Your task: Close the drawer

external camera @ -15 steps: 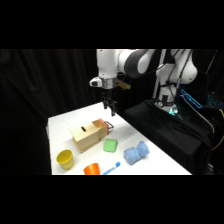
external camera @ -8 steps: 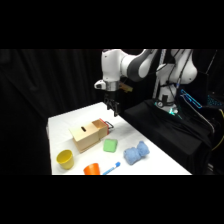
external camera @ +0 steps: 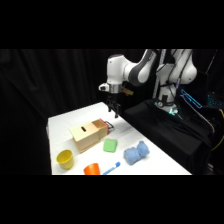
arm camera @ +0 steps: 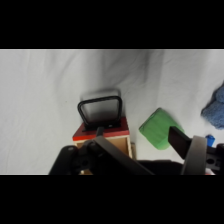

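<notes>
Side view showed us the white table (external camera: 62,125) first, with the tan wooden box (external camera: 89,135) near its middle and the arm reaching down so that our gripper (external camera: 114,111) hung just above and behind the box's far end. From that end the drawer (external camera: 106,125) stuck out a little, red-edged, its dark wire handle (arm camera: 100,111) lying toward open cloth. Around the box lay a green block (external camera: 110,145), a blue cloth bundle (external camera: 135,153), a yellow cup (external camera: 65,159) and an orange cup (external camera: 91,169). We judged the push would go best with the fingers lowered beyond the handle, squared to the red front, then driven straight along the slide so the light box did not skid. In the wrist view the drawer front sat just ahead of the jaws, slightly left of centre, not touching. The jaws were open.
</notes>
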